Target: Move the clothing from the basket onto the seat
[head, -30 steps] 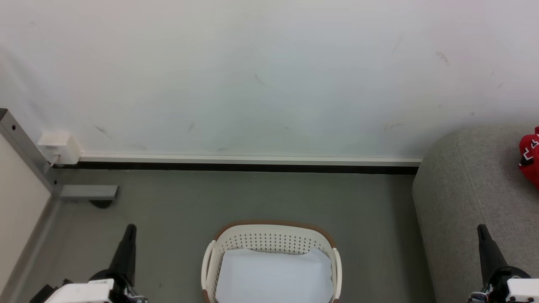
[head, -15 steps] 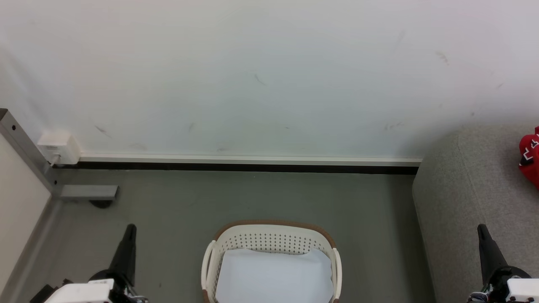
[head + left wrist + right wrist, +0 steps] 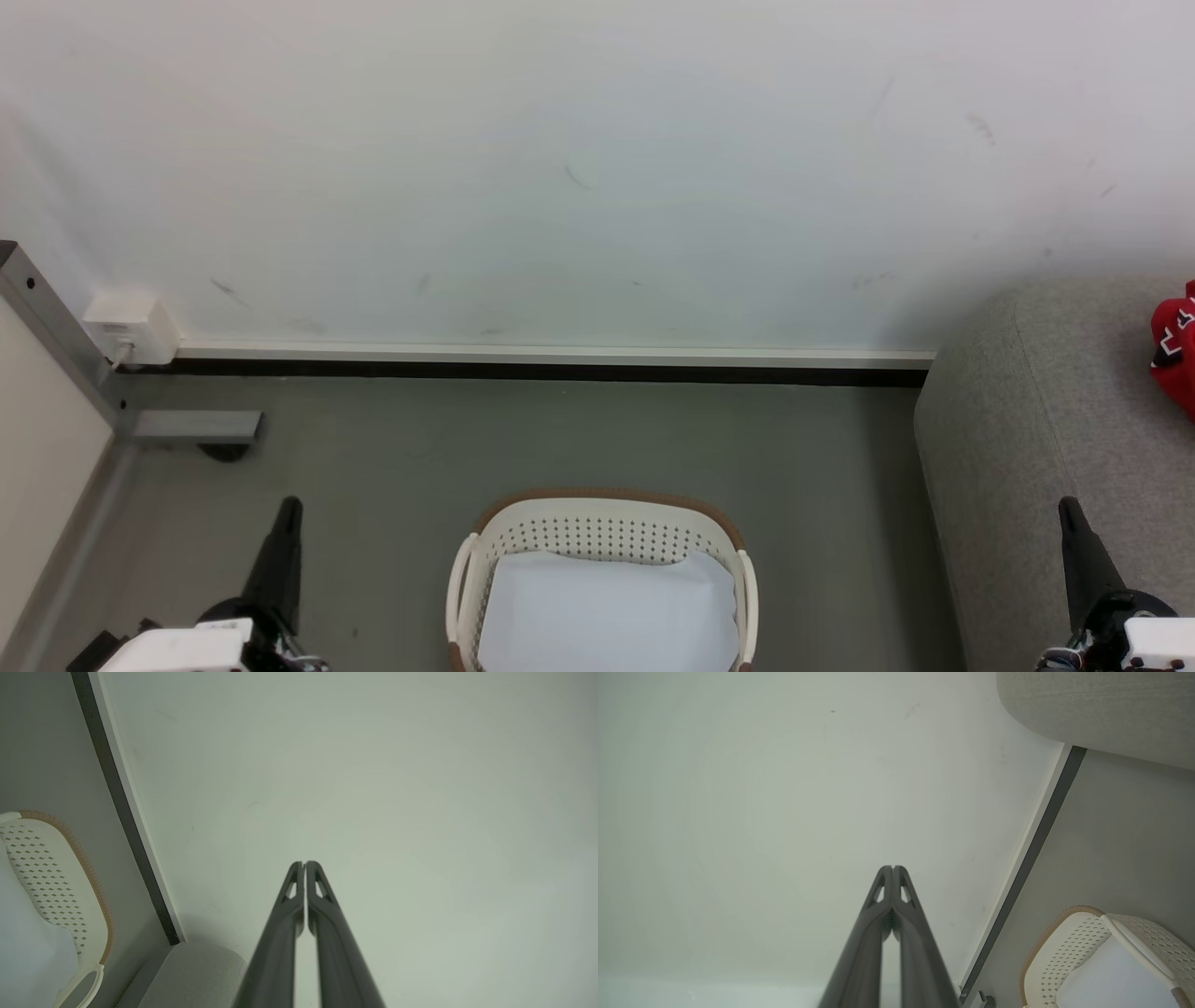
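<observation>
Red clothing (image 3: pixel 1178 343) on grey seat (image 3: pixel 1027 448), basket (image 3: pixel 597 534) long axis unclear, both jaws closed, empty.

Bare floor (image 3: pixel 560 434) across the frame's middle lets me pass; the basket (image 3: pixel 597 537) at bottom centre, sofa (image 3: pixel 1027 448) at right and wall (image 3: pixel 560 187) above block me.
</observation>
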`<state>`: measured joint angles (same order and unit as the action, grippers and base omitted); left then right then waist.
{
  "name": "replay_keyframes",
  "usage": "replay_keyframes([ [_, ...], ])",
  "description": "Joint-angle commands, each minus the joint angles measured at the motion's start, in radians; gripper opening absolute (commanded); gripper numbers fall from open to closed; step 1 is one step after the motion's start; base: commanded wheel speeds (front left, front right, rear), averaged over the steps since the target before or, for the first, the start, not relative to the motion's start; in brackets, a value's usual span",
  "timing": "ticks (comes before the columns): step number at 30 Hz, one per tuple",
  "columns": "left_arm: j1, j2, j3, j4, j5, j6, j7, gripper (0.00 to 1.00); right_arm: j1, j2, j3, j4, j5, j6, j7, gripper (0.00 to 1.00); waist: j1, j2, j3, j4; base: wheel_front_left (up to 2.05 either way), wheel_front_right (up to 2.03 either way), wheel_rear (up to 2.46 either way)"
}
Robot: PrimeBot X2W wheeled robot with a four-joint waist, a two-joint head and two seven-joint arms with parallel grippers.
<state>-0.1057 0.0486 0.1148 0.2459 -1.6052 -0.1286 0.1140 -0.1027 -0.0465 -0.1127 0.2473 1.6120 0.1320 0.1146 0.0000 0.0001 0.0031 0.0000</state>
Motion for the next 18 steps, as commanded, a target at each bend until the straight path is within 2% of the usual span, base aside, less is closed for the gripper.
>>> replay_keyframes([
  [1,-0.008,0.002,0.001,0.000,-0.014,-0.005,0.004,0.00,-0.012,-0.007,-0.004,-0.006,0.002,-0.002,0.003,0.00,0.0000,-0.0001,0.000,0.000,0.00,0.00,0.00],
  [18,-0.007,0.002,0.001,0.000,-0.014,-0.005,0.004,0.00,-0.012,-0.007,-0.004,-0.006,0.002,-0.002,0.003,0.00,0.0000,-0.0001,0.000,0.000,0.00,0.00,0.00],
])
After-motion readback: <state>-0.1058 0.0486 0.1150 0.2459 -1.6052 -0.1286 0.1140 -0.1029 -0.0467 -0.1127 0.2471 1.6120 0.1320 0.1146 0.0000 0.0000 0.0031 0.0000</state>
